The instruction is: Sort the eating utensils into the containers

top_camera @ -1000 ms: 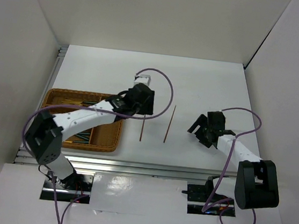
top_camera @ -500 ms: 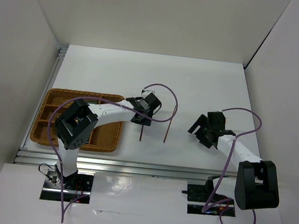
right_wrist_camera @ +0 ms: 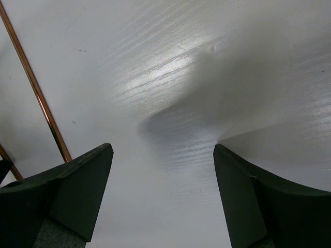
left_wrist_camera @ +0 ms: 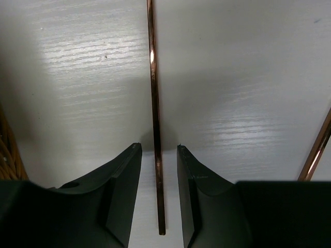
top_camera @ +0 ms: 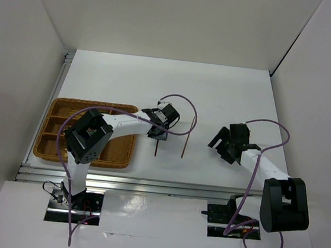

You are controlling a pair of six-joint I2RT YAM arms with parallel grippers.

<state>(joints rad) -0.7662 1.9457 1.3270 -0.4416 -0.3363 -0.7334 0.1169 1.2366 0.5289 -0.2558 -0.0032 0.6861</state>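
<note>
Left wrist view: your left tool (left_wrist_camera: 158,150) straddles the stick (left_wrist_camera: 152,77), jaws part-open, no grip yet; stick's flat on worktop (top_camera: 228,95), rt of the tray (top_camera: 72,101). Keep it centred, pinch gently.

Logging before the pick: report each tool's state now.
Left tool: open, straddling the brown stick, not gripping it.
Right tool: open, empty.

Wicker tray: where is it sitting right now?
In the top view, the wicker tray sits on the table's left side near the front edge, left of the left gripper and two copper-coloured sticks.
</note>
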